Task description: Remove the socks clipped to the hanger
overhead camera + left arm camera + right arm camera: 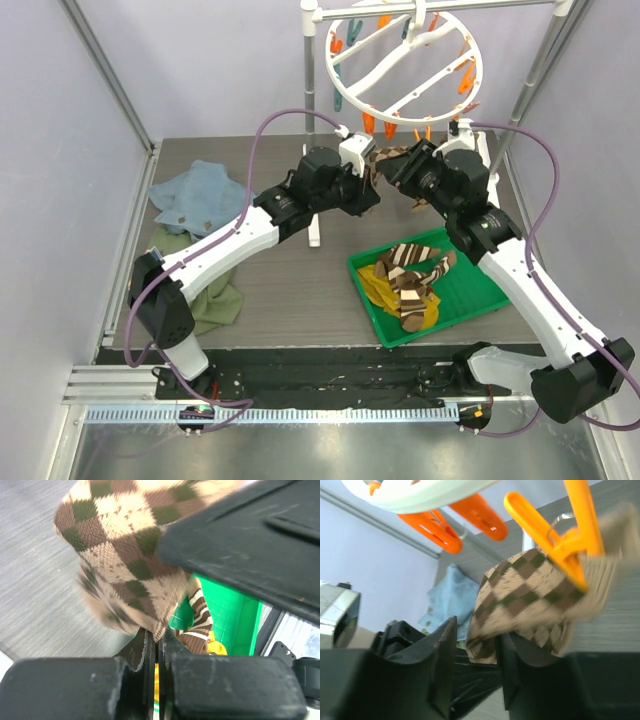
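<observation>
1 diamond sock [530, 595] hangs on 1 orange clip [570, 545] under hanger [330, 72]. Left gripper [156, 635] clenched on its edge, right gripper [477, 635] released around it. 1 green tray [470, 285], blue cloth [195, 195] and olive cloth [215, 300] nearby.

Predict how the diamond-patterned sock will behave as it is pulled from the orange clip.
Probably floppy: the diamond-patterned sock folds and droops below the orange clip. Likely light, since a small clip holds it. The knit looks grippy, so the left gripper, pinching its edge, should not slip.

A diamond-patterned sock [530, 600] hangs clipped under the white ring hanger [415, 495]; other socks [410, 272] lie piled.
</observation>
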You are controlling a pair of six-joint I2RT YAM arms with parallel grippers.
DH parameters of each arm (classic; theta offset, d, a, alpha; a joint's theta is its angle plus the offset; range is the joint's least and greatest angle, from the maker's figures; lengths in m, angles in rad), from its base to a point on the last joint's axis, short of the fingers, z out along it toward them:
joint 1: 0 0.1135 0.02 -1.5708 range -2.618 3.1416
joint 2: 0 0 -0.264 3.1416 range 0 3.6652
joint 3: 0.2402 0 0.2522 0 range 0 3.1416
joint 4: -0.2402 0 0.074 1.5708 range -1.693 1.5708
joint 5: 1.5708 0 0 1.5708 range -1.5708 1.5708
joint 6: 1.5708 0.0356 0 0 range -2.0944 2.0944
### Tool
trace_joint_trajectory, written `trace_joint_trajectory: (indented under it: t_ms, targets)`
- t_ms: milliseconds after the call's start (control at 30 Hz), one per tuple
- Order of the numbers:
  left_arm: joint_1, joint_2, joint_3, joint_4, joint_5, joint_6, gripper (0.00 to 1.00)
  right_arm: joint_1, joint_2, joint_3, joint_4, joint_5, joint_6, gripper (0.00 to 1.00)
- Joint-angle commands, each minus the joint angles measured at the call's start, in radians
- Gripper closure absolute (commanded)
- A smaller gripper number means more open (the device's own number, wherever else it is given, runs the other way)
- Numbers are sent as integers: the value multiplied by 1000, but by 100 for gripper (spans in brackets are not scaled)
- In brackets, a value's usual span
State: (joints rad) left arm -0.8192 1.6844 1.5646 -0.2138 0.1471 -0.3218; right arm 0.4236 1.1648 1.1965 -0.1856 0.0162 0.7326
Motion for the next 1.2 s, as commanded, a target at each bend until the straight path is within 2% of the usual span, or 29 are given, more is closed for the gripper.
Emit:
trace_joint_trajectory:
  t_ms: [0, 100, 167, 367, 600, 867, 1167]
  targets:
    - [-5, -55, -37, 79, 11, -54, 100, 6, -50, 67, -144, 135, -35, 53]
    - [-6, -81, -80, 96, 9, -77, 100, 4, -44, 145, -251, 203, -70, 43]
    - [-8, -94, -92, 102, 9, -89, 100, 6, -30, 224, -302, 238, -99, 41]
    - [-37, -130, -143, 123, -12, -99, 100, 17, 19, 379, -402, 343, -191, 40]
    - [-64, -158, -175, 129, -30, -115, 100, 32, 105, 492, -385, 341, -294, 39]
    - [-72, -178, -192, 129, -29, -128, 100, 30, 122, 497, -377, 402, -354, 37]
    - [-80, -178, -181, 129, -26, -132, 100, 30, 154, 494, -331, 303, -443, 35]
